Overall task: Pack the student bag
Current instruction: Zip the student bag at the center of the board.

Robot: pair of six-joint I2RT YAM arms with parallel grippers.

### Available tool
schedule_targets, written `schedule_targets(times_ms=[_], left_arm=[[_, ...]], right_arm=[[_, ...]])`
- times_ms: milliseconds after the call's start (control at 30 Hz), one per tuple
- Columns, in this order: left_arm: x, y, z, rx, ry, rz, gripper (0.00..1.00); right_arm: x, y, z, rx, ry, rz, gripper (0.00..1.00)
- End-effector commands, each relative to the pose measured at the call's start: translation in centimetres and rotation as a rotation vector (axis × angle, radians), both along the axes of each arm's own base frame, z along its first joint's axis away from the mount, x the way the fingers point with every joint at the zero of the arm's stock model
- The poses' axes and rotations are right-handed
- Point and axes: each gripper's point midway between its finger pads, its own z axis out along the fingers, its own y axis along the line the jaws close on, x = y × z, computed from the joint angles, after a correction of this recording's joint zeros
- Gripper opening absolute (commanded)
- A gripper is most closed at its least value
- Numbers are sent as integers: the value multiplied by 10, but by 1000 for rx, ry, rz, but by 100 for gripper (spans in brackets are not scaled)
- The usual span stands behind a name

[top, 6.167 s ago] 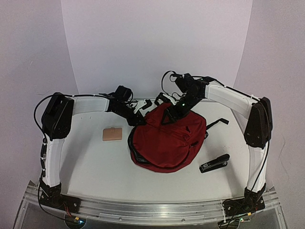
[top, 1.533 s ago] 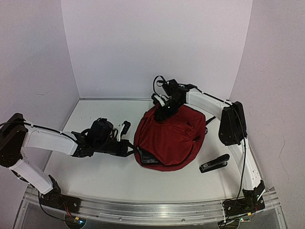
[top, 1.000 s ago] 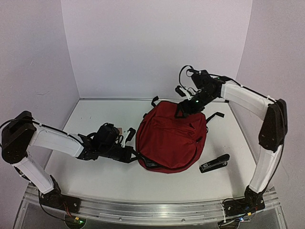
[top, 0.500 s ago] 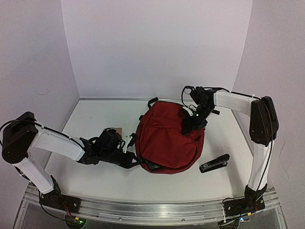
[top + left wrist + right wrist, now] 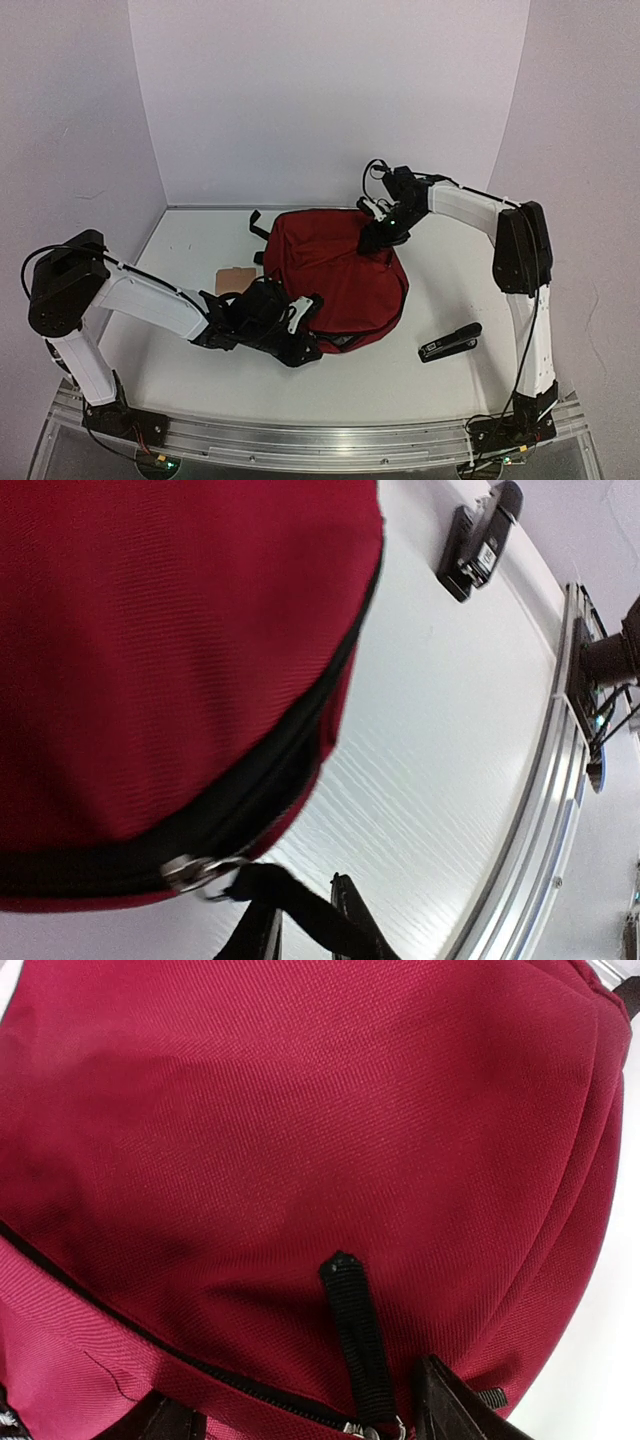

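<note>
The student bag (image 5: pixel 335 270), a dark red backpack with black zippers, lies in the middle of the table. My left gripper (image 5: pixel 302 338) is at its near left edge. In the left wrist view its fingers are apart, with the black pull strap (image 5: pixel 290 905) of a metal zipper slider (image 5: pixel 195 870) on the black zipper band lying across them. My right gripper (image 5: pixel 375 230) is on the bag's far right top. In the right wrist view it (image 5: pixel 300 1422) is open, with fingers (image 5: pixel 450 1405) wide apart on the red fabric (image 5: pixel 300 1140) either side of a black zipper pull (image 5: pixel 350 1330).
A black stapler (image 5: pixel 450 341) lies on the table right of the bag and also shows in the left wrist view (image 5: pixel 480 535). A tan card (image 5: pixel 234 278) lies left of the bag. The metal rail (image 5: pixel 330 435) runs along the near edge.
The bag has slid and turned to the left. My left gripper has moved right along its near edge. My right gripper has moved back and left onto the bag's top.
</note>
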Motion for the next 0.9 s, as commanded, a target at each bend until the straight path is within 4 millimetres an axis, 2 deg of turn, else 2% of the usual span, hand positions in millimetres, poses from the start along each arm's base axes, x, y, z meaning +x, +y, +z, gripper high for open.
schedule_targets(times_ms=[0, 100, 200, 300, 400, 533, 667, 767, 867], left_arm=[[-25, -19, 22, 8, -48, -195, 20], [-36, -14, 40, -21, -63, -258, 41], [-41, -2, 59, -50, -86, -249, 55], [-27, 14, 81, -97, -125, -139, 67], [1, 38, 101, -136, -146, 31, 81], [33, 74, 107, -180, -96, 239, 83], [47, 103, 101, -163, -63, 393, 84], [52, 112, 94, -132, -36, 460, 85], [55, 115, 87, -105, -6, 494, 85]], right_arm=[[-34, -7, 56, 99, -24, 28, 69], [-74, -10, 75, 167, 14, 64, 69], [-110, -8, 89, 223, 34, 97, 69], [-144, 5, 94, 268, 56, 142, 69], [-173, 23, 92, 281, 59, 208, 68], [-201, 51, 79, 260, 60, 322, 66], [-218, 79, 65, 226, 57, 431, 62], [-229, 100, 54, 195, 67, 479, 58], [-248, 108, 46, 221, 162, 503, 56]])
